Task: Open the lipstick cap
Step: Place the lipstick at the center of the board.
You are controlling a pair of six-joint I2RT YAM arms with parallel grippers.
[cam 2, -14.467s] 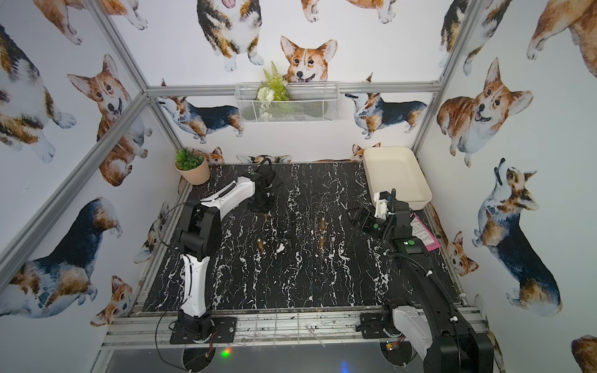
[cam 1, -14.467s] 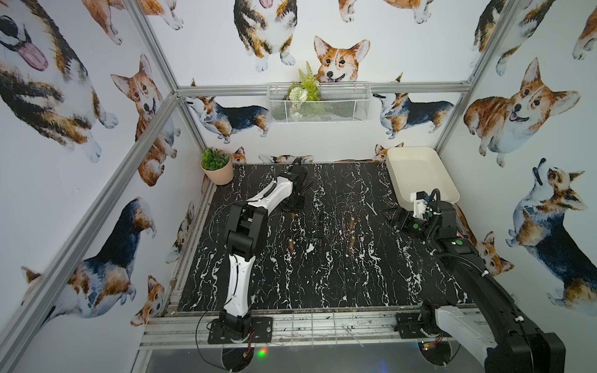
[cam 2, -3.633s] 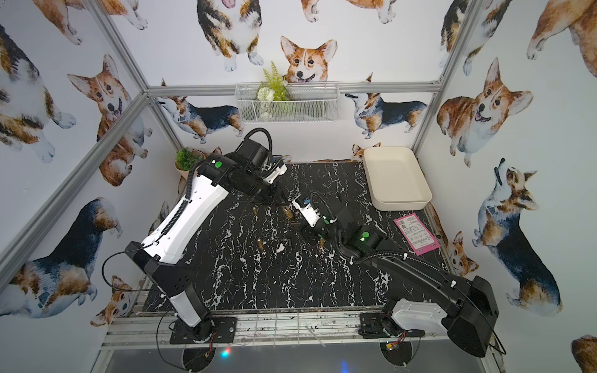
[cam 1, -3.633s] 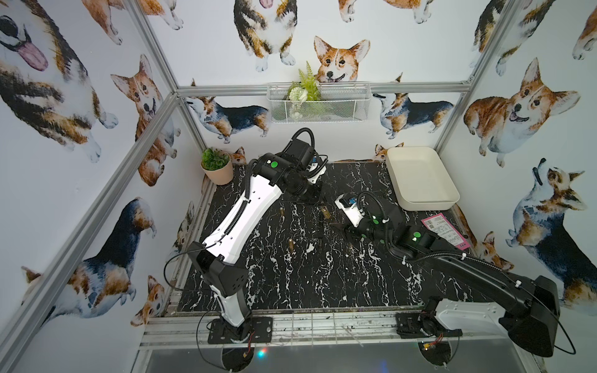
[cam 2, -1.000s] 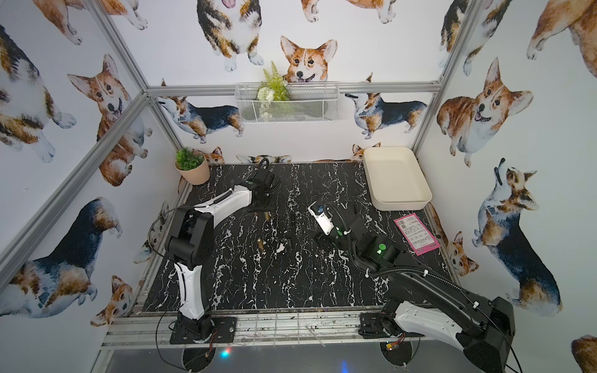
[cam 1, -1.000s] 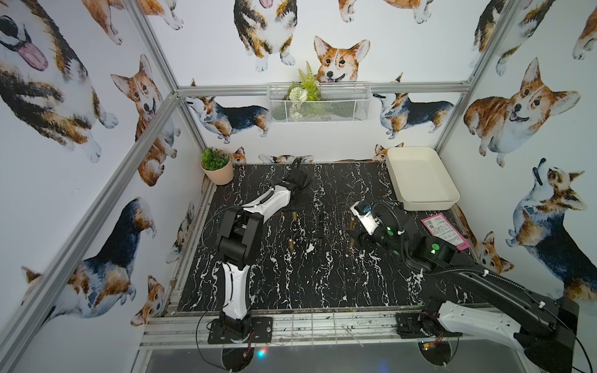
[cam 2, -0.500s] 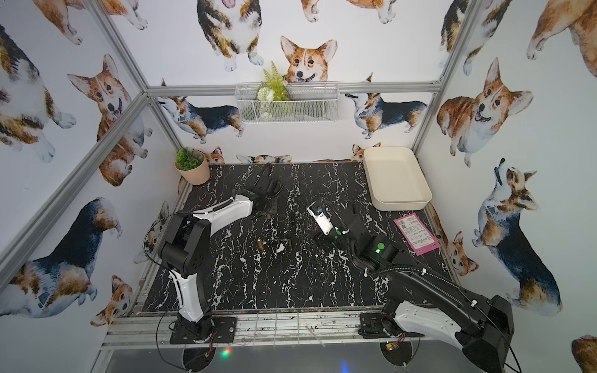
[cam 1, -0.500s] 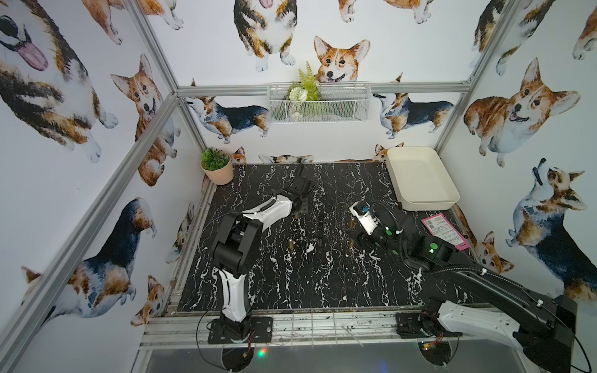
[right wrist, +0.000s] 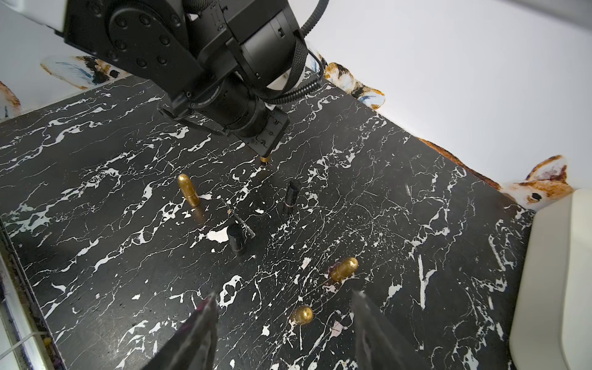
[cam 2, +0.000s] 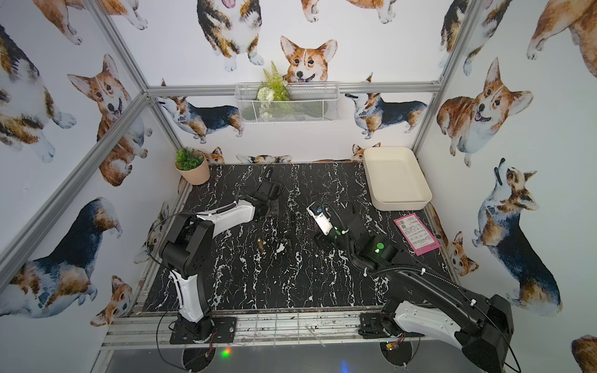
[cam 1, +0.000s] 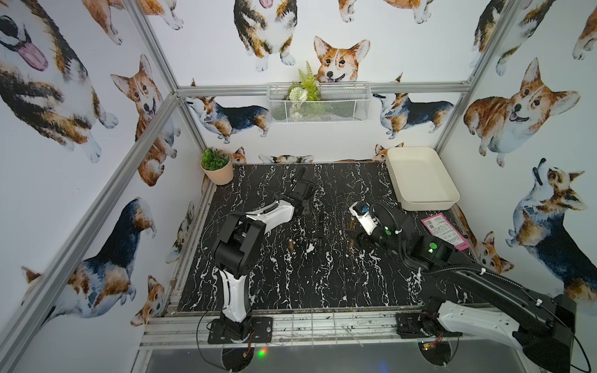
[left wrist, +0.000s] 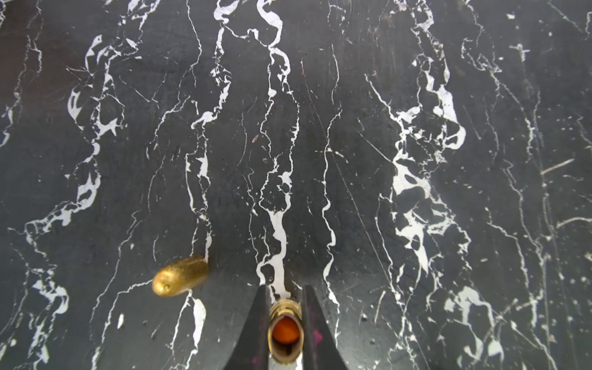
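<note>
Your left claw is clamped on the lipstick. It's a gold tube, cap off, with the orange stick showing in the open end that faces the wrist camera. In both top views this claw sits over the far half of the table, a bit left of the middle. The right wrist view shows the tube's lower end right at the table surface, but you can't tell if it touches.

Your right claw has its jaws wide apart with nothing between them, and it hangs over the table's right half.

A gold bullet piece rests on the table just beside the left claw. A second gold piece and a third gold piece sit near the right claw's fingertips. You can't tell which one is the cap.

A black tube and a shorter black tube stand between the two arms.

A white tray sits in the far right corner, a pink card by the right edge and a potted plant in the far left corner.
</note>
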